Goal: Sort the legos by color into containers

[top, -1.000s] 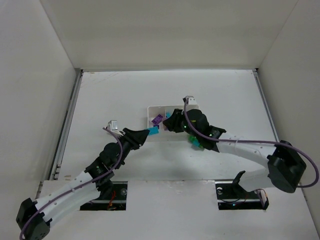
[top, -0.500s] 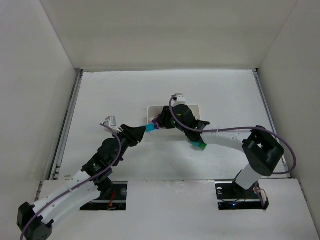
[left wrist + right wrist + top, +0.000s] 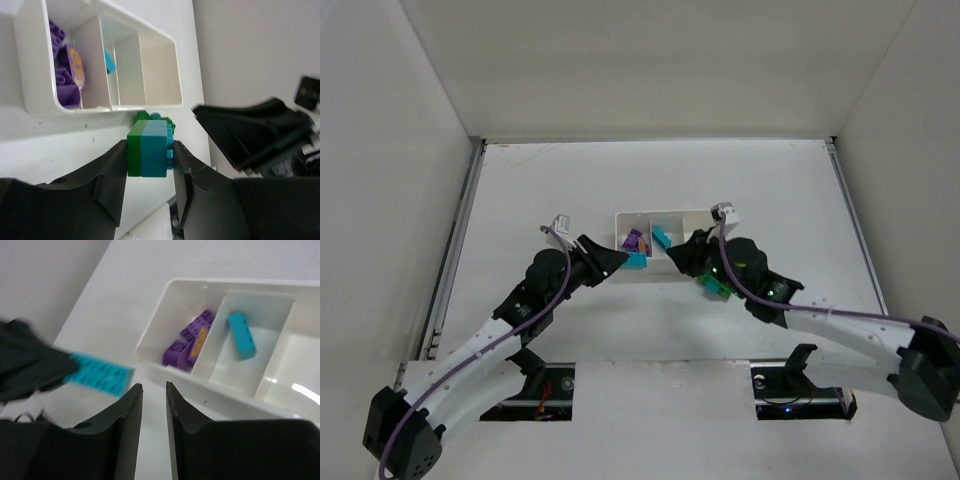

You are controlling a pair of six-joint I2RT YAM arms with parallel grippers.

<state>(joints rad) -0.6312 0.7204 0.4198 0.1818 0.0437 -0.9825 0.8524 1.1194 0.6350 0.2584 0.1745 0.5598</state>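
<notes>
Where the left claw (image 3: 150, 155) clamps the legos (image 3: 152, 150), their sides hide

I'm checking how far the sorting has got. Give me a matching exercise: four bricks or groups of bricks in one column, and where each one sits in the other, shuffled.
Things:
1. purple bricks
2. single cyan brick
3. green-and-cyan stack
4. loose green brick

Places:
A. held in the left gripper
B. on the table, just outside the near wall of the tray
C. the tray's middle compartment
D. the tray's left-end compartment, as the top view shows it

Pairs: 1-D, 2-C, 3-A, 4-B
</notes>
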